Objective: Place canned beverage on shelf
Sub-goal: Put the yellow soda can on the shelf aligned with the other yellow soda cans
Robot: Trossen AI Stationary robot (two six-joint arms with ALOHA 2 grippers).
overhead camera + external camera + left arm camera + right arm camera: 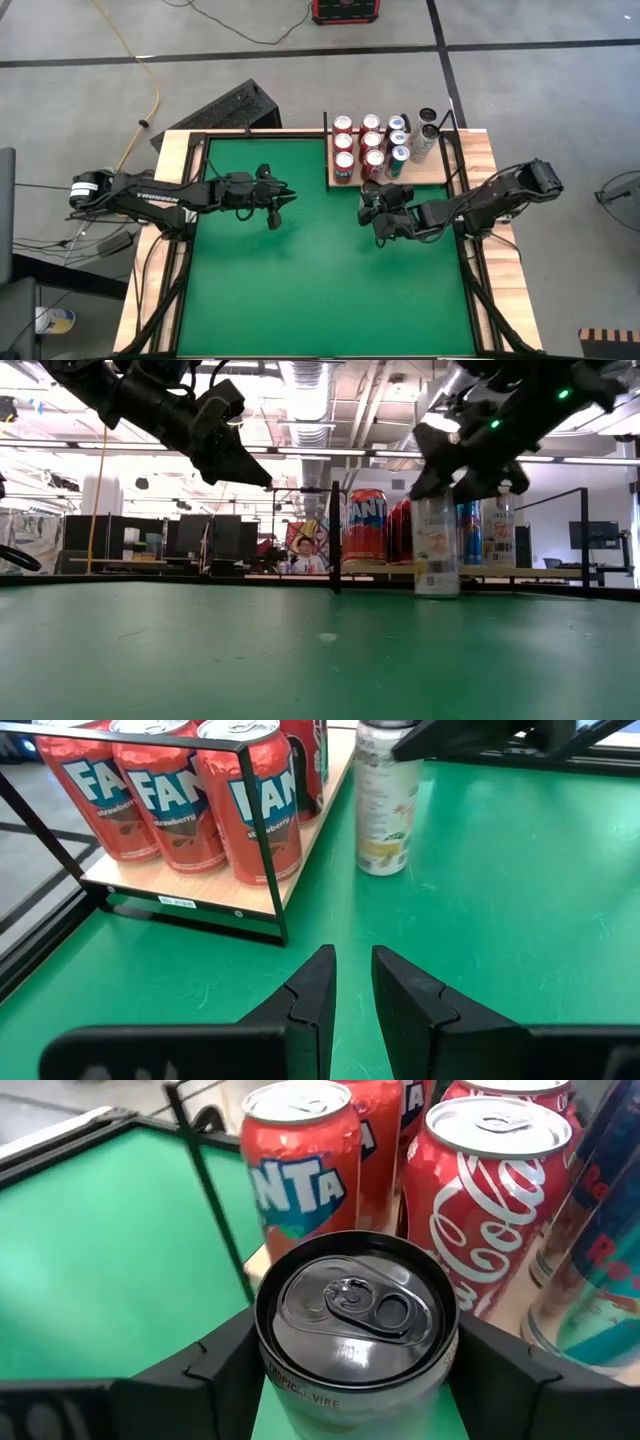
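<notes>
A slim silver can (350, 1310) stands upright with its base on the green table (300, 280), just in front of the shelf (432, 172). The shelf is a pale wood board with black posts, at the far right. My right gripper (355, 1370) is around the can's upper part; the low view shows it over the can (437, 550). My left gripper (352, 990) hangs slightly open above the table's middle left (280, 205), clear of everything, pointing toward the shelf. My right gripper has the can's upper side wall (275, 1375), just under the rim, between its two fingers, one on each side. The fingers come slanting down from the table's right side. The can stands upright with its base (437, 592) on the table.
Several red cans (357, 140) and blue cans (397, 140) stand in rows on the shelf, close behind the silver can. A black post (334, 535) marks the shelf's near left corner. Green surface lies bare toward the near edge. A person (303, 552) shows far behind.
</notes>
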